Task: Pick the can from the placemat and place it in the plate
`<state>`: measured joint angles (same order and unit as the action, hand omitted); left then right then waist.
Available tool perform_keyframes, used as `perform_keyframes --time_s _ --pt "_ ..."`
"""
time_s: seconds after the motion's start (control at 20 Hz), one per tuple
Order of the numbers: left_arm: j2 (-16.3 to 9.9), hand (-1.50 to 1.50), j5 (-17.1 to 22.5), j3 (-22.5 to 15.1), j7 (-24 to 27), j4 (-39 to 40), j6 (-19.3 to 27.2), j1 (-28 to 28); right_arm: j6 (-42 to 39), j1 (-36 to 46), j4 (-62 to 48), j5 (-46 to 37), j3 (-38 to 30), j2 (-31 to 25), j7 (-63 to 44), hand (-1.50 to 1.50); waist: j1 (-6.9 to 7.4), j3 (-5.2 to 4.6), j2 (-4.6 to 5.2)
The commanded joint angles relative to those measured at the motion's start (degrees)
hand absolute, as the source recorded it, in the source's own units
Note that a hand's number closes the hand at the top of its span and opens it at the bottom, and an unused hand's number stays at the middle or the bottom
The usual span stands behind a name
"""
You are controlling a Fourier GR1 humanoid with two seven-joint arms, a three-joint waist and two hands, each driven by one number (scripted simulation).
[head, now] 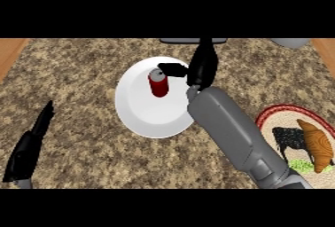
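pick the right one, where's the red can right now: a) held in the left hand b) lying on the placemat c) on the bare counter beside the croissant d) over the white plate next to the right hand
d: the red can shows against the white plate, with the right hand close beside it, while the placemat at the right holds only a croissant.

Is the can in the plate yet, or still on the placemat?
In the plate. The red can shows over the white plate, its grey top visible, right hand beside it; the placemat lies far right.
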<state>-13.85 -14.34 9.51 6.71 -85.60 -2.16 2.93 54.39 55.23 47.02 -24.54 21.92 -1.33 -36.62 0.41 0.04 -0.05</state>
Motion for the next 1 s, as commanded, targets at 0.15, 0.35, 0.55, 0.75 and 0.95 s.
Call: perform_keyframes --time_s 0.15,0.35,0.55,0.75,0.95 --pt "-0.7 0.0 1.1 1.6 2.6 1.2 -0.8 1.9 4.4 -15.1 20.0 6.2 -4.5 -4.1 10.0 -1.5 -1.35 0.03 -0.21" --pt "-0.5 0.0 -0.2 0.9 -1.8 0.1 0.0 -1.3 0.7 -28.3 33.0 9.7 -3.0 -8.3 17.5 -1.5 -1.35 0.02 -0.11" --pt "0.8 0.0 0.2 0.8 1.5 -1.5 -0.1 3.4 -4.0 -38.8 44.4 11.1 -3.0 -15.5 19.8 -1.5 -1.42 -0.01 -0.28" --pt "-1.0 0.0 1.1 2.1 -0.9 -2.9 -2.4 2.0 -10.0 -38.0 35.9 19.4 -11.5 -14.6 31.3 -1.5 -0.17 0.01 0.09" --pt "1.2 0.0 -0.4 1.2 3.4 -1.9 -1.4 4.8 -13.2 -46.6 44.3 19.0 -13.2 -16.0 29.8 -1.5 -0.41 -0.03 0.0"
